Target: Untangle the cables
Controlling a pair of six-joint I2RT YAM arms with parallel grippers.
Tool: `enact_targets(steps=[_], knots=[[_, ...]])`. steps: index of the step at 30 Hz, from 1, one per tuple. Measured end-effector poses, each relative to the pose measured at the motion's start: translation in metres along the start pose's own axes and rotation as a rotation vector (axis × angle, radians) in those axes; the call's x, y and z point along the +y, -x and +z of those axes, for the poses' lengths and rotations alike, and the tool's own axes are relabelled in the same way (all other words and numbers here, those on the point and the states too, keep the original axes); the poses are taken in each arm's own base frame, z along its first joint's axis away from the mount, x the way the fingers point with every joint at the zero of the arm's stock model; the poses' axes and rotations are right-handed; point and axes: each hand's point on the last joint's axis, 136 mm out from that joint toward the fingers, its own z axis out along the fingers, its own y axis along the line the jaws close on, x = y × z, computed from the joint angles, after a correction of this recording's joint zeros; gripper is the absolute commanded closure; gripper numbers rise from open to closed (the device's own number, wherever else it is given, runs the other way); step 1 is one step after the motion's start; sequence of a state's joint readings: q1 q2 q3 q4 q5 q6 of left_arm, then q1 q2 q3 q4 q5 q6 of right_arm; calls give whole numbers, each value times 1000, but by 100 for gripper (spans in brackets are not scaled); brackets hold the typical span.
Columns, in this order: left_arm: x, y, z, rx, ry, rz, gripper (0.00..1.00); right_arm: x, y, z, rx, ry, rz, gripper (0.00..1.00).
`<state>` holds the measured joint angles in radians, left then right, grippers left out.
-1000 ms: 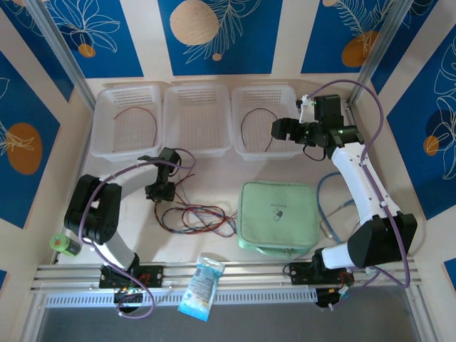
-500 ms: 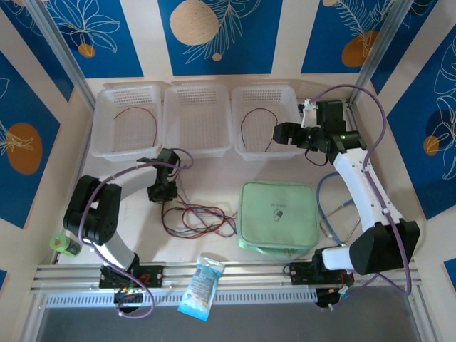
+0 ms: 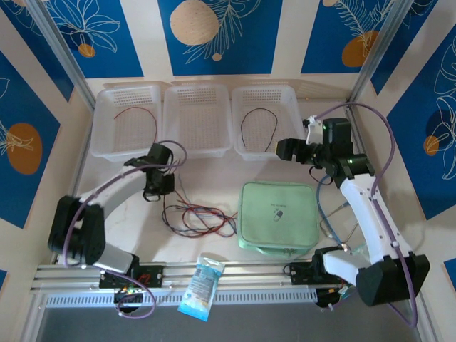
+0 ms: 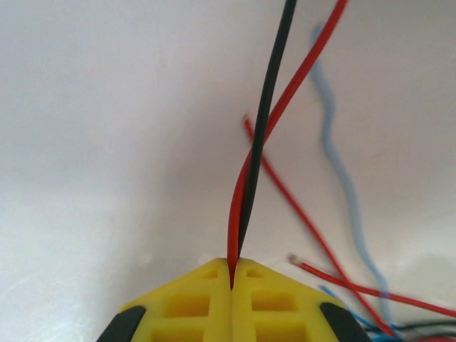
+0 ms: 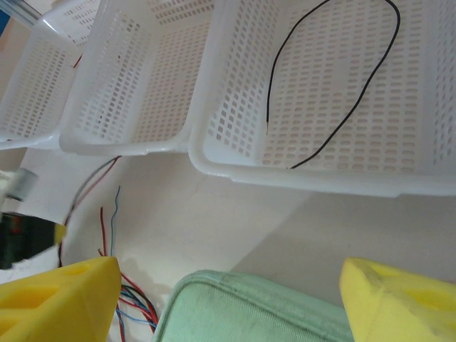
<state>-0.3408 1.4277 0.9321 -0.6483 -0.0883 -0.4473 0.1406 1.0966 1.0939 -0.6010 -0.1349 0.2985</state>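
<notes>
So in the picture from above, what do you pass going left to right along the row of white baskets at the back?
The left basket holding a red cable, the middle basket, the right basket holding a black cable, then the right gripper, open.

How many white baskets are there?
3, in a row at the back: left basket holding a red cable, middle basket, right basket holding a black cable.

The left arm (image 3: 114,187) reaches far, and the left gripper (image 3: 159,189) points down with its fingers (image 4: 189,303) pressed together on two cables (image 4: 249,185). The right arm (image 3: 367,206) stretches far; the right gripper (image 3: 283,148) faces left, fingers (image 5: 57,292) wide apart.
</notes>
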Motion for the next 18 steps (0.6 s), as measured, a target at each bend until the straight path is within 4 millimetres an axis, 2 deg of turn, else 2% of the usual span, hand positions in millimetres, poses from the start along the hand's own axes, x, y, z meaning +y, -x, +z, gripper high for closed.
enact_targets(steps=[6,11,18], knots=[[-30,61,-98,-248,-155,1,100,12,-21,-14,-28,30,-1,19],[-51,86,-150,-313,-257,17,100,20,-16,-19,-65,42,3,19],[-79,120,-229,-439,-391,65,100,30,-7,-10,-58,59,-7,20]])
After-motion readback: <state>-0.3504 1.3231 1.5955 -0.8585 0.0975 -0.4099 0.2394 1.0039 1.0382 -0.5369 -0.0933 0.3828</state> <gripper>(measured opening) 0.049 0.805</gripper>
